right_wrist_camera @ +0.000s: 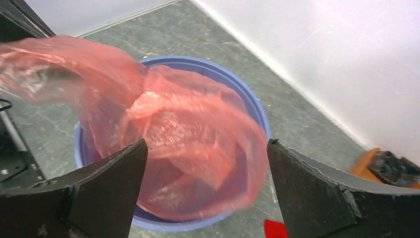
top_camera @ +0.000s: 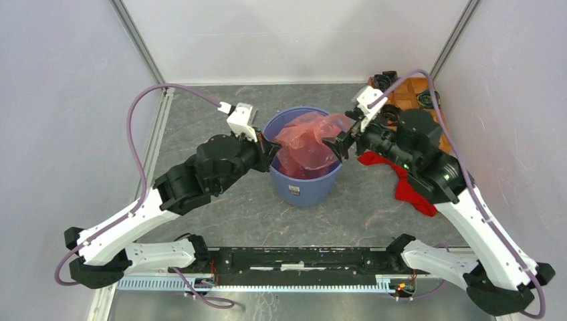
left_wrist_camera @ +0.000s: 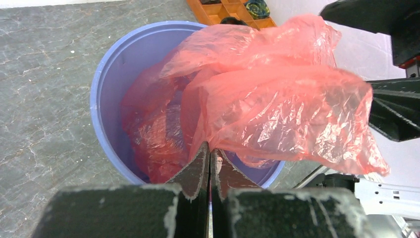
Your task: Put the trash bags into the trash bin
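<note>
The job looked roughly half done. The thin pink bag point(top_camera: 302, 142) sat partly inside the blue bin point(top_camera: 302, 189). Its lower folds lay against the inner wall and ran down toward the bottom, while its upper part puffed above the rim as a loose, crinkled mound. One flap reached out past the rim toward the right hand. What seemed left was to get that raised film down inside the bin and let go of it.

The left hand point(left_wrist_camera: 211, 154) was closed, its two fingers pressed together with no gap, pinching an edge of the bag right at the fingertips. The bin's near rim lay just below those fingertips. The bulk of the bag spread out ahead of them and above them.

The right hand point(right_wrist_camera: 206, 148) was spread wide and held nothing. The bin's opening and the bag filled the space ahead of it, framed between its two fingers. In the overhead view it sat at the bin's rim, opposite the left hand, with the outstretched flap just beside it. Whether the film touched a finger could not be told.

Behind the right hand, under its arm, a red cloth point(top_camera: 409, 187) lay on the grey bench point(top_camera: 220, 120), apart from the bin. An orange tray point(top_camera: 411, 90) stood to the hand's outer side, in the corner.
</note>
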`<state>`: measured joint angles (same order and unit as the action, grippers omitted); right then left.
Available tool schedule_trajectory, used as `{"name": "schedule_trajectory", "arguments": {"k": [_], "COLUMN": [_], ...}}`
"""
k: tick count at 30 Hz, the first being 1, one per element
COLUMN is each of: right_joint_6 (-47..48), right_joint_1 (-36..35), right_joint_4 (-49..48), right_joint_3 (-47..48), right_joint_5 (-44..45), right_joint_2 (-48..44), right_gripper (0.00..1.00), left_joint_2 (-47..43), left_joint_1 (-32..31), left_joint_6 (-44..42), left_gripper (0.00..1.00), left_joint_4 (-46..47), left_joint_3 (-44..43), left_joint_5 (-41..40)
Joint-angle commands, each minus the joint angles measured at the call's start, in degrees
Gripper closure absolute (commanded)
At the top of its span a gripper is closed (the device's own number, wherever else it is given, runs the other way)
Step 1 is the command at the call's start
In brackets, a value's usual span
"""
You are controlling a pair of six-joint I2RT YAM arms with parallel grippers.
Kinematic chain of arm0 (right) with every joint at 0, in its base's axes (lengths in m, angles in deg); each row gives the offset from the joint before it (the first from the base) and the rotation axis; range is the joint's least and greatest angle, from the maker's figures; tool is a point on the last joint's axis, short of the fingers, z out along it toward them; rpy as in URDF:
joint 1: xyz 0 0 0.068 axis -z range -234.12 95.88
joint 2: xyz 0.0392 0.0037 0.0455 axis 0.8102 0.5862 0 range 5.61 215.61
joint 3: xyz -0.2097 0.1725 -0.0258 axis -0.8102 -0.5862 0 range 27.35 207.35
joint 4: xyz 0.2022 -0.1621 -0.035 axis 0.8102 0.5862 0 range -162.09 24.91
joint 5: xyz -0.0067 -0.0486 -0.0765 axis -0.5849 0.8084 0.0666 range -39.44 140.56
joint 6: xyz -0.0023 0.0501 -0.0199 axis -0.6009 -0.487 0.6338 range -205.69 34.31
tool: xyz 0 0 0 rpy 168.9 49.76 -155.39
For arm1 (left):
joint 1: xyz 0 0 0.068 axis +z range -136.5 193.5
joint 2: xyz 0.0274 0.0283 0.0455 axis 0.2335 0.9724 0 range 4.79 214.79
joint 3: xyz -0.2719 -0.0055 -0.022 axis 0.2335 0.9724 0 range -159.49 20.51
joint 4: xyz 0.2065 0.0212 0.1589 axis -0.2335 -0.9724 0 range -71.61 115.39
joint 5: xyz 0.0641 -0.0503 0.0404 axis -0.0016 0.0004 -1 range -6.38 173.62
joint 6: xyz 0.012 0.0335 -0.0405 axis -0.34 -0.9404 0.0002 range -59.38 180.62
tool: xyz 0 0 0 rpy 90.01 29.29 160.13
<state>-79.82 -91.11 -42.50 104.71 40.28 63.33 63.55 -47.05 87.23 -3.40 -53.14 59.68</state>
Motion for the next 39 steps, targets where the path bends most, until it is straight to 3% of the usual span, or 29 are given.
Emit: {"name": "schedule_trajectory", "arguments": {"k": [1, 6, 11, 14, 20, 29, 34, 35, 37, 39], "right_joint_6": [5.7, 5.7, 2.2, -13.1, -34.3, -35.3, -33.9, -33.2, -32.3, -32.2], "right_joint_1": [0.0, 0.0, 0.0, 0.0, 0.0, -0.1, -1.9, -2.2, -2.3, -2.3], "right_joint_4": [-3.8, -9.3, -15.0, -11.7, -18.7, -21.0, -20.7, -20.7, -21.0, -24.0], "right_joint_3": [-3.9, -7.1, -11.0, -9.6, -20.1, -17.6, -17.5, -17.5, -17.3, -18.0], "right_joint_5": [5.1, 3.7, 11.1, 23.0, 15.8, 8.3, 12.4, 13.7, 15.6, 15.5], "right_joint_2": [-3.8, -4.3, -5.0, -5.7, -9.7, -2.2, -0.9, -0.4, 0.7, 1.3], "right_gripper": [0.02, 0.02, 0.02, 0.04, 0.05, 0.15, 0.14, 0.19, 0.38, 0.48], "left_joint_2": [-3.1, -3.8, -5.9, -7.6, -10.4, -10.5, -10.4, -10.2, -10.0, -9.5], "left_joint_1": [-0.1, -0.1, 0.0, 0.0, -0.1, -0.1, 0.0, 0.0, 0.0, -0.1], "left_joint_6": [2.2, 3.1, 5.1, 6.6, 7.8, 7.9, 8.5, 8.5, 8.3, 7.4], "left_gripper": [0.98, 0.98, 0.98, 0.98, 0.98, 0.98, 0.98, 0.98, 0.98, 0.98], "left_joint_4": [4.3, 4.4, 5.8, 6.6, 10.3, 11.0, 11.7, 12.2, 13.0, 13.5], "left_joint_3": [1.6, 2.5, 5.4, 7.5, 11.3, 11.0, 11.7, 11.9, 12.2, 12.0], "left_joint_5": [-2.5, -2.3, -2.5, -3.2, -2.4, -1.4, -0.8, -0.6, -0.3, 0.1]}}
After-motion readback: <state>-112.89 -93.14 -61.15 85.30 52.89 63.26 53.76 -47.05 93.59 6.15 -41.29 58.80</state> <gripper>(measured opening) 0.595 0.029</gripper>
